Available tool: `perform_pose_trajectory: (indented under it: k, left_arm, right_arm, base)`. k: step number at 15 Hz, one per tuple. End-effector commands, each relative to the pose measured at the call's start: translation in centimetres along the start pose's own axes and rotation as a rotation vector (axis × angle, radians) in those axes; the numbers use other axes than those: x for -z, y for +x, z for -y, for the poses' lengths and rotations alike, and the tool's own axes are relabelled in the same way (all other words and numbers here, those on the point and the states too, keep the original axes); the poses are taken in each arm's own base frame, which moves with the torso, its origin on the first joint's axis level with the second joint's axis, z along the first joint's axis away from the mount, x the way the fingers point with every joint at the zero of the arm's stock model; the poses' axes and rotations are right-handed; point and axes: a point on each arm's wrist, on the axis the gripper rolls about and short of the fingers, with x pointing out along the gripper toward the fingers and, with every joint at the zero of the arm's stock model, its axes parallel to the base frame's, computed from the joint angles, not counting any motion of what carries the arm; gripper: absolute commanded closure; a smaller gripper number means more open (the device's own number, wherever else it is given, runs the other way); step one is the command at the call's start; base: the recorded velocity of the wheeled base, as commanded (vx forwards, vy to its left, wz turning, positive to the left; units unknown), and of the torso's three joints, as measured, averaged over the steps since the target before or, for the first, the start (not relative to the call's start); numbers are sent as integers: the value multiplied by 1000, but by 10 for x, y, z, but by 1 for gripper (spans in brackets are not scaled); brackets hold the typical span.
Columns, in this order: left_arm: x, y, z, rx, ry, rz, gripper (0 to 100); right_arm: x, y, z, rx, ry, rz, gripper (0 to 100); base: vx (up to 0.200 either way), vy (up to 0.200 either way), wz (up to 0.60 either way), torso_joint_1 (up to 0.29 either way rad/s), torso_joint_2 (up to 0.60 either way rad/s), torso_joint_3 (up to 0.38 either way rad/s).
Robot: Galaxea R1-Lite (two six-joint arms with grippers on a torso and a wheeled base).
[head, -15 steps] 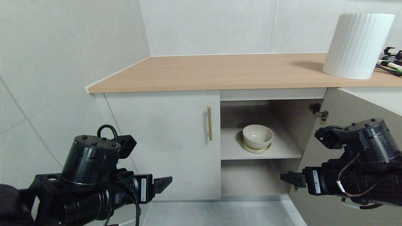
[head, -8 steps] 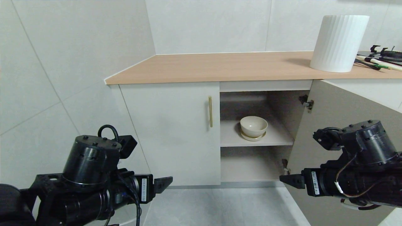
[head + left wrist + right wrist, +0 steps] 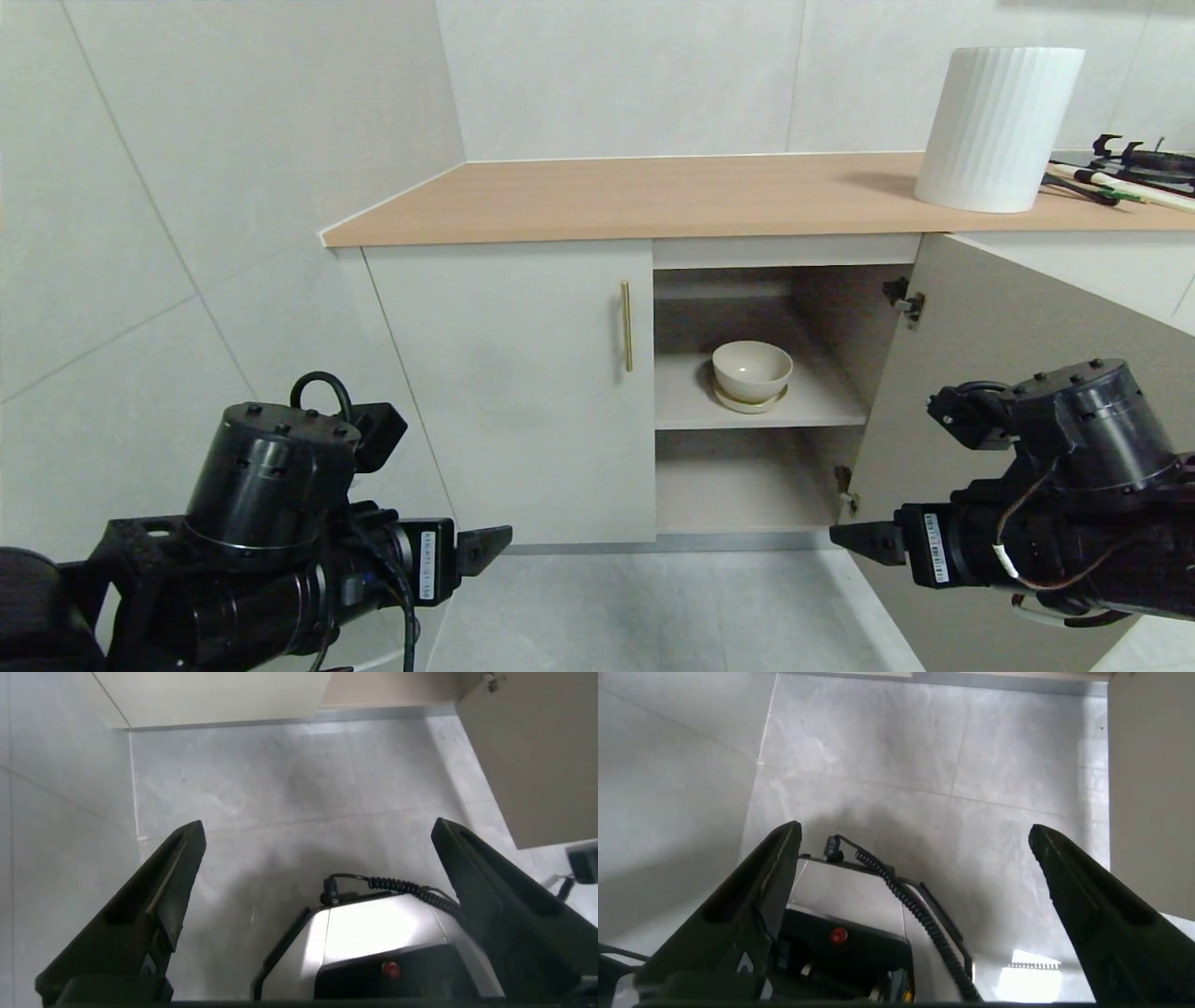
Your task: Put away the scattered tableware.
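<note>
Bowl: there it is, a cream bowl [image 3: 752,369] sitting upright in the open right half of the cabinet [image 3: 509,392].
Plate: a small plate [image 3: 750,405] of the same pale tone lies directly under the bowl, its rim peeking out all round.
Shelf: both rest on the upper shelf [image 3: 812,411], roughly in its middle; the lower compartment [image 3: 738,495] opens beneath it.
Right door: the right door [image 3: 980,373] stands swung wide open towards the near right, and its hinge [image 3: 904,301] is visible at the top of the frame.
Left door: the left door [image 3: 513,392] is shut, with a slim gold handle [image 3: 625,325] running upright along its right edge.
Left end effector: the left end effector [image 3: 318,831] hangs low at the near left, well apart from the cabinet, released, its fingers [image 3: 154,905] spread wide over the grey floor [image 3: 299,784].
Right end effector: the right end effector [image 3: 915,833] hangs low at the near right, just in front of the open door, released too, with its fingers [image 3: 1083,896] splayed above the floor.
Worktop: a wooden worktop [image 3: 653,196] runs across the top of the cabinet, with a ribbed white canister [image 3: 999,126] standing upright at its right.
Far right: a few utensils [image 3: 1120,173] lie on the worktop just beyond the canister, too small to tell apart.
</note>
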Motion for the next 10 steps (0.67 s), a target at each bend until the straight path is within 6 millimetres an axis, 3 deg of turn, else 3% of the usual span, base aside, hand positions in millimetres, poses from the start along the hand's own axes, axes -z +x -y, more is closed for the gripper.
perform_pose_trajectory:
  k: [1,6,8,10]
  left_arm:
    - [0,0,0,0,0,-1,0]
    - [1,-2,1,3,8,3,0]
    - [1,-3,2,7,10,7,0]
    - [2,-4,3,12,14,6,0]
  right_arm:
    - [3,-3,0,-1,-10,-7,0]
    - [15,-27,0,-13,-130,-57,0]
    - [30,-53,-8,-53,-233,-136,0]
    - [36,-66,-9,-48,-281,-210,0]
  base:
    - [0,0,0,0,0,0]
    - [0,0,0,0,0,0]
    - [0,0,0,0,0,0]
    - [0,-200,0,2,5,2]
